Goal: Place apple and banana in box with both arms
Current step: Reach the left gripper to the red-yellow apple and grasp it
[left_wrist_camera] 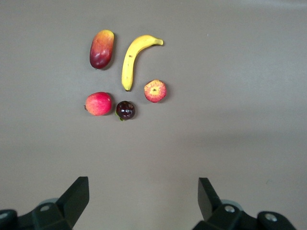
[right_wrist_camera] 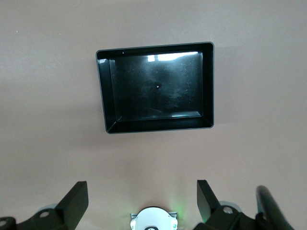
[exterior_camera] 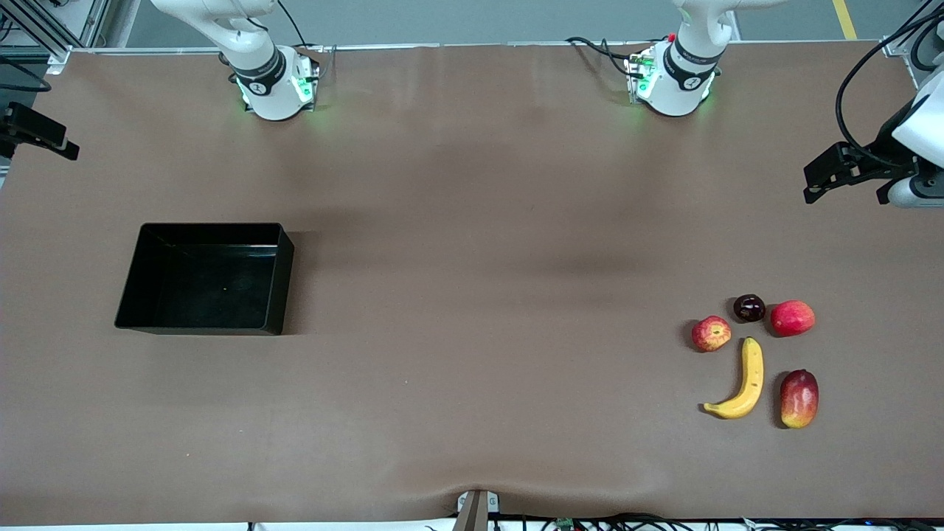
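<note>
The apple (exterior_camera: 711, 333), red with yellow streaks, lies on the brown table toward the left arm's end; it also shows in the left wrist view (left_wrist_camera: 155, 91). The yellow banana (exterior_camera: 741, 380) lies just nearer the front camera than the apple and shows in the left wrist view (left_wrist_camera: 132, 57). The black box (exterior_camera: 284, 280) stands empty toward the right arm's end and shows in the right wrist view (right_wrist_camera: 158, 125). My left gripper (left_wrist_camera: 143, 199) is open and empty, high over bare table short of the fruits. My right gripper (right_wrist_camera: 141, 201) is open and empty, high over bare table between its base and the box.
A red-yellow mango (exterior_camera: 799, 398), a smooth pinkish-red fruit (exterior_camera: 793, 318) and a small dark fruit (exterior_camera: 749, 307) lie close around the apple and banana. The right arm's base (right_wrist_camera: 153, 218) shows below its gripper. Black grippers hang at both table ends (exterior_camera: 841, 173).
</note>
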You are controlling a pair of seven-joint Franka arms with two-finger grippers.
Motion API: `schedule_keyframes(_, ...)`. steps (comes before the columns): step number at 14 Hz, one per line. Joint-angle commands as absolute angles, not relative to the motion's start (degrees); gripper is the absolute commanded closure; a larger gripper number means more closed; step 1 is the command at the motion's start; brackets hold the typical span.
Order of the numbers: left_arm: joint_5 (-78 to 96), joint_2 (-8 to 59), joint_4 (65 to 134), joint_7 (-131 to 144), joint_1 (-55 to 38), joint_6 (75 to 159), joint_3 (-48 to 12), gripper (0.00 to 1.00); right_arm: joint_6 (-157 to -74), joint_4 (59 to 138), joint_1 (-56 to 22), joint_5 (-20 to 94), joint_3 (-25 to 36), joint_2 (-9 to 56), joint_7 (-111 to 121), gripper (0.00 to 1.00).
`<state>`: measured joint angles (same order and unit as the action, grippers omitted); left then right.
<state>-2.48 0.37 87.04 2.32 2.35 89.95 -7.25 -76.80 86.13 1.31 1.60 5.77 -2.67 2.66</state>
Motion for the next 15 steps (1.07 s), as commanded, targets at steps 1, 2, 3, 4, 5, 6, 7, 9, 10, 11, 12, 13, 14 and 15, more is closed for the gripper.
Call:
schedule_keyframes(1,-2.5,0.8,86.4,1.8,2.6,88.9,-7.6,0.0,-76.4,85.5,3.3,2.9,5.3,-2.5,2.6,0.0)
schedule_keyframes(2,-2.5,1.2,86.3,1.8,2.6,88.9,-7.6,0.0,-76.5,85.5,3.7,3.1,5.3,-2.4,2.6,0.0)
schedule_keyframes(3,-2.5,2.1,86.2,1.8,2.5,88.9,-7.6,0.0,-76.6,85.5,3.8,3.1,5.3,-2.4,2.6,0.0)
schedule_keyframes(4,-2.5,2.8,86.2,2.3,2.4,89.3,-7.6,0.0,-76.6,85.5,3.9,3.1,5.3,-2.4,2.6,0.0)
schedule_keyframes(5,-2.5,4.0,86.2,2.5,2.3,89.4,-7.6,0.0,-76.6,85.5,3.8,3.2,5.3,-2.4,2.5,0.0)
schedule_keyframes(6,-2.5,5.5,86.1,2.4,2.3,90.2,-7.6,0.0,-76.6,85.5,3.8,3.3,5.3,-2.4,2.5,0.0)
schedule_keyframes(7,-2.6,7.1,86.2,2.5,2.2,92.2,-7.6,0.0,-76.6,85.5,3.7,3.3,5.3,-2.4,2.5,0.0)
schedule_keyframes(9,-2.6,10.1,87.5,2.9,2.4,96.9,-7.5,0.0,-76.6,85.5,3.8,3.3,5.3,-2.4,2.5,0.0)
schedule_keyframes(10,-2.6,12.5,87.5,3.0,2.5,99.2,-7.6,0.0,-76.6,85.5,3.8,3.3,5.3,-2.3,2.5,0.0)
schedule_keyframes(11,-2.6,14.2,87.7,2.9,2.7,101.9,-7.5,0.0,-76.6,85.5,3.7,3.3,5.3,-2.2,2.5,0.0)
schedule_keyframes(12,-2.6,16.2,87.9,3.0,2.7,104.0,-7.5,0.0,-76.6,85.5,3.7,3.3,5.3,-2.2,2.5,0.0)
schedule_keyframes(13,-2.6,18.2,88.0,3.0,2.7,106.0,-7.4,0.0,-76.6,85.5,3.8,3.3,5.3,-2.2,2.5,0.0)
schedule_keyframes(14,-2.6,20.2,88.0,3.1,2.6,107.8,-7.3,0.0,-76.6,85.5,3.8,3.3,5.3,-2.2,2.5,0.0)
schedule_keyframes(15,-2.6,22.3,88.2,3.4,2.6,110.2,-7.2,0.0,-76.6,85.5,3.8,3.3,5.3,-2.2,2.5,0.0)
